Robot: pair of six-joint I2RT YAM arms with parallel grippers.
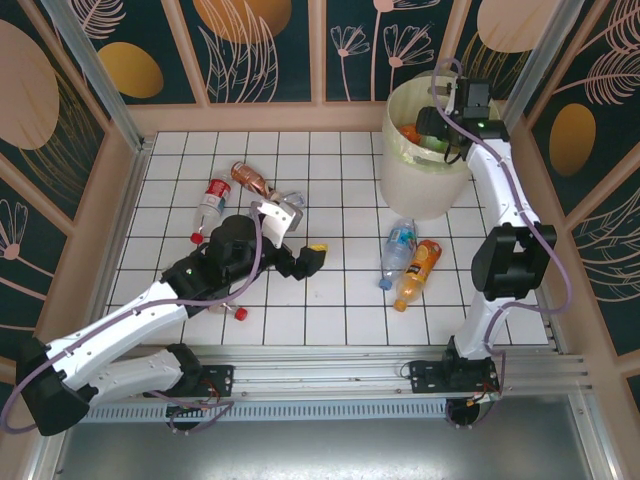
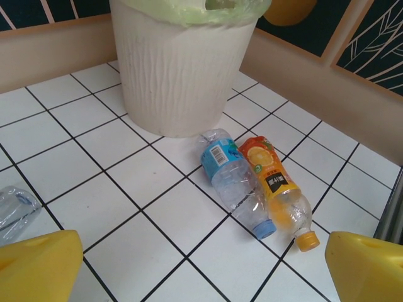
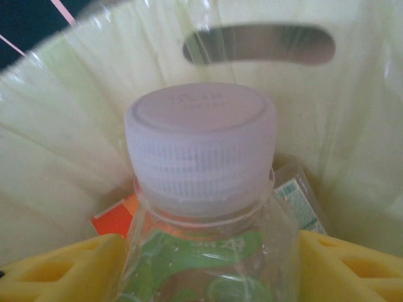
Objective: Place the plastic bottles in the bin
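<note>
The desk [image 1: 330, 300] carries the bin [image 1: 420, 195] at far right. The right claw [image 3: 208, 270] hangs at the bin's mouth, a green-label bottle [image 3: 201, 145] upright between its fingers; gripped or loose, I cannot tell. The left claw [image 2: 201, 270] gapes wide, short of a blue-label bottle [image 2: 233, 179] and an orange bottle [image 2: 277, 189] lying beside the bin.

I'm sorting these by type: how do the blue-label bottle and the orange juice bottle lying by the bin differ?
The blue-label bottle is clear, the juice bottle orange-tinted. The blue-label bottle's cap is blue, the juice bottle's orange. The blue-label bottle looks dented, the juice bottle smoother. Both lie on their sides, side by side by the bin, caps pointing away from it.
</note>
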